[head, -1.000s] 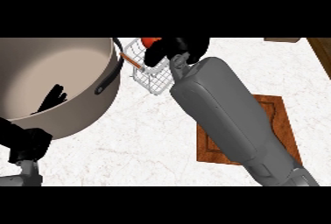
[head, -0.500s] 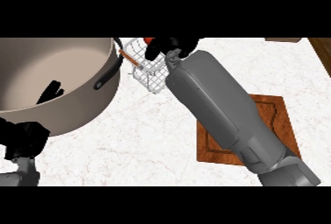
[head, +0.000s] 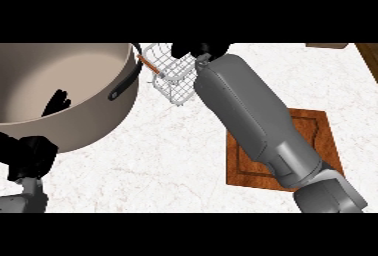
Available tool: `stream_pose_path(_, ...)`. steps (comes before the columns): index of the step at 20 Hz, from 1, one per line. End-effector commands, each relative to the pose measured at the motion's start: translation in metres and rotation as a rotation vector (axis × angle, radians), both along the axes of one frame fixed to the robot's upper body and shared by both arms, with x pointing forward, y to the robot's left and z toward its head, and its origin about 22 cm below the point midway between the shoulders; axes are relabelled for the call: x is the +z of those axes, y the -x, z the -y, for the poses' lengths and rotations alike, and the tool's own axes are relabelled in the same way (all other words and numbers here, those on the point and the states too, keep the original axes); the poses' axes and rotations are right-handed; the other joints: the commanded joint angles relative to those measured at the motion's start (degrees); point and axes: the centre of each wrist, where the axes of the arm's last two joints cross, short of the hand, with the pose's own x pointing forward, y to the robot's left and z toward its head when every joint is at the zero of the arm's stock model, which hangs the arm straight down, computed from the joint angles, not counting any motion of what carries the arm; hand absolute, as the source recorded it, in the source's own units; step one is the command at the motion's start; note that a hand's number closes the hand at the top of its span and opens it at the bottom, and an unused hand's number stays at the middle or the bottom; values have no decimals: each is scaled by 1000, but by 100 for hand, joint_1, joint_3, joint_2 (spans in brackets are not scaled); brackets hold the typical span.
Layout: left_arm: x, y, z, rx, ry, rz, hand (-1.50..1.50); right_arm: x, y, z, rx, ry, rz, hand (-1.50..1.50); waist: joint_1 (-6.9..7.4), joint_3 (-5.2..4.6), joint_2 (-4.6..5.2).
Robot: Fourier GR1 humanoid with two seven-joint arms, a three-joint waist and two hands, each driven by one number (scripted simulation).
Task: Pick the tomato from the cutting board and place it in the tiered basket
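Note:
My right hand (head: 198, 50) is at the view's top edge, above the white wire tiered basket (head: 174, 84), with its fingers curled. The tomato does not show now; the curled hand and the top edge hide it. My grey right forearm (head: 255, 120) runs diagonally from the lower right across the wooden cutting board (head: 314, 145), whose visible part carries nothing. A thin orange-brown bar (head: 147, 63) sits at the basket's left rim. My left hand (head: 29, 156) stays low at the left edge, with its fingers inside the pot.
A large beige pot (head: 70, 107) with a dark side handle (head: 122, 89) fills the upper left, close against the basket. White marble counter (head: 170, 160) lies between the pot and the board. A brown edge (head: 328, 45) shows at the top right.
My right hand has moved farther up and over the basket; the red of the tomato that showed in its grip earlier is now out of sight. The left hand has stayed put.

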Motion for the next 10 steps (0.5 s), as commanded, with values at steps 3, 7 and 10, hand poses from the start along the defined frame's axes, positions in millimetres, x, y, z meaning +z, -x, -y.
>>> stream_pose_path(3,-14,-14,36,-121,30,-58,0,5,-6,-9,4,18,14,-150,-29,-26,27)
stream_pose_path(7,-12,-4,26,-145,-7,-50,0,8,-14,-6,-11,-50,44,-150,122,-26,57)
stream_pose_path(10,-2,-9,15,-123,2,-48,0,3,-14,1,-26,-164,102,-150,49,-21,47)
